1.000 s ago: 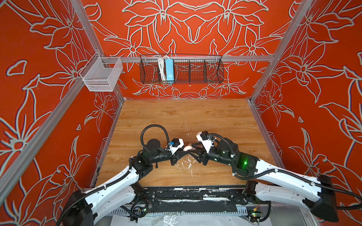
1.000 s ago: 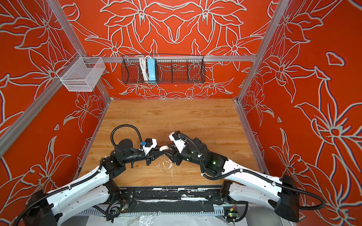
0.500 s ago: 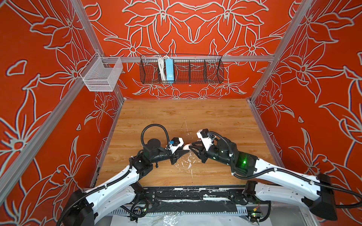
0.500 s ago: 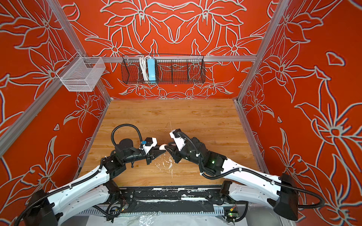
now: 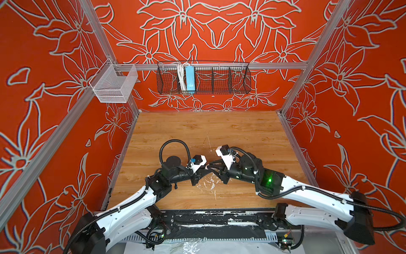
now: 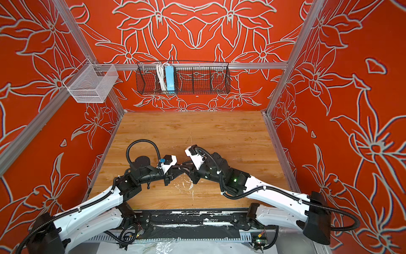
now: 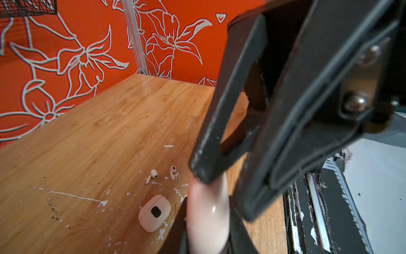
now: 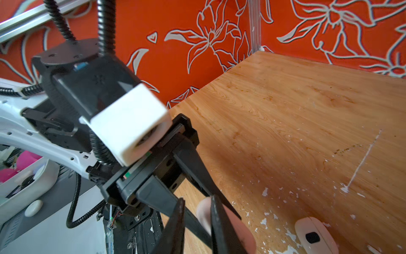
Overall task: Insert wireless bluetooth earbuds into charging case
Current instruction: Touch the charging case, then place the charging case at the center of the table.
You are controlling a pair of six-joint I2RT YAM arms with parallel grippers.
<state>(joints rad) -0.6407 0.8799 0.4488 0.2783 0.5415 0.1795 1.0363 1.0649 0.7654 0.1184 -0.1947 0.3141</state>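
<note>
1. The left gripper [image 5: 203, 171] sits in the lower middle of both top views. It is clenched on the held case [image 7: 207, 217] and keeps it clear of the table [image 5: 197, 132]. I judge this is so the other arm can work on it in free air.
2. The held case is a pale pink, glossy, rounded pebble. No open lid shows, and no earbud is visible in it.
3. Just to the right, the right gripper [image 5: 211, 166] meets the left one tip to tip. In the right wrist view its fingers [image 8: 216, 220] straddle the case's free end, probably to get at the lid. I cannot tell whether they are pressing on it or only close around it.
4. Two earbuds [image 7: 152, 175] lie loose on the table, near each other but not touching. They are tiny and white, each with a bulb head, a dark spot and a short stem, and they sit among white paint flecks. I cannot pick them out in the top views.
5. Near them is a second case [image 7: 154, 212], pale pink with a black window. It lies closed and flat on the wood, and nothing is touching it.
</note>
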